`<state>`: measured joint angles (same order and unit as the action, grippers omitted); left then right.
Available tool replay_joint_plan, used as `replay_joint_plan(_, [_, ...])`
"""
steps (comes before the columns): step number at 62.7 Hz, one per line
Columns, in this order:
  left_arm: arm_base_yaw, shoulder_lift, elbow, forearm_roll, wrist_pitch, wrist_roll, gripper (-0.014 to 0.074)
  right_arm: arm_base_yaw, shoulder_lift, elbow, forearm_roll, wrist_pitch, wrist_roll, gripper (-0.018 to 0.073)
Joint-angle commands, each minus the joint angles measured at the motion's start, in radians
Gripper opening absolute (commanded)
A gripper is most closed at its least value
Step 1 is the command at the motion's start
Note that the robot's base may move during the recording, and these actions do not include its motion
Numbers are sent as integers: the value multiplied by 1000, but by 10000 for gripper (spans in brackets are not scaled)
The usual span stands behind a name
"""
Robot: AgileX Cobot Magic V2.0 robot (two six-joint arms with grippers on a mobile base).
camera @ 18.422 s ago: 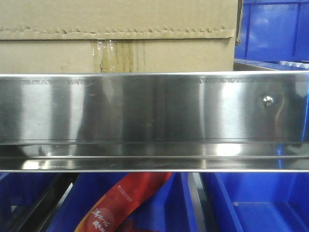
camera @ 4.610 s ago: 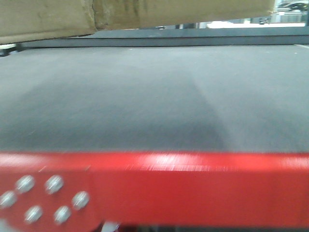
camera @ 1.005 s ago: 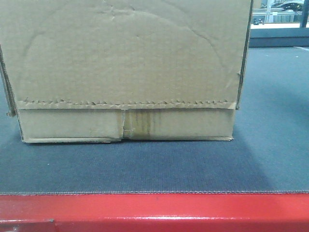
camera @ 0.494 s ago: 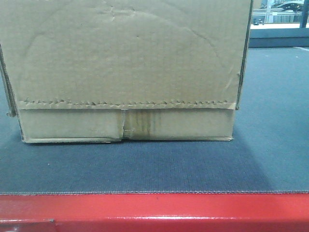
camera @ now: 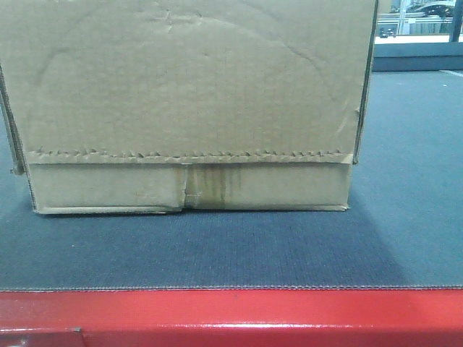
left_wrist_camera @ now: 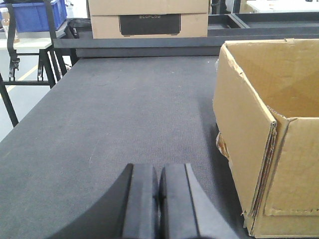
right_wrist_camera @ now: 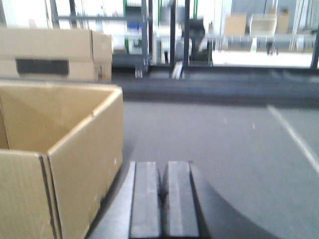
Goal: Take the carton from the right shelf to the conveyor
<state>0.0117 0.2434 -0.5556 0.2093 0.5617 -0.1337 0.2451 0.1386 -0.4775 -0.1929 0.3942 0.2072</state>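
On conveyor (camera: 405, 238), carton (camera: 188, 108) upright (open top up), 2 end effectors (left_wrist_camera: 158, 194) (right_wrist_camera: 163, 199) pressed together, empty

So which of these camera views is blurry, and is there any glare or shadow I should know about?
Right wrist view is soft, with blown-out windows behind the carton. Left wrist view is sharp. Front view is clear, with a faint sheen on the conveyor red edge and a shadow under the carton.

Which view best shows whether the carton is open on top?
The left wrist view: it looks down into the carton, showing its open top and bare inside walls, with the shut left gripper beside it. The right wrist view shows the opening too, but blurred. The front-facing view shows only the carton's front face on the conveyor.
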Motion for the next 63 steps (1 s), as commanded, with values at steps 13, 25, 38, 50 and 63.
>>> replay_joint_plan(13, [5, -7, 1, -6, -26, 3, 15, -5, -10, 3, -11, -36, -5, -69])
replay_joint_plan(25, [5, -7, 1, -6, -27, 3, 15, -5, -10, 3, -11, -36, -5, -69])
replay_joint_plan(38, [5, -7, 3, -6, -27, 3, 15, -5, -10, 3, -11, -36, -5, -69])
replay_joint_plan(50, [5, -71, 32, -85, -29, 6, 15, -5, -10, 3, -11, -36, -5, -69])
replay_joint_plan(63, [5, -204, 246, -128, -163, 45, 15, -5, -10, 3, -11, -36, -5, -69])
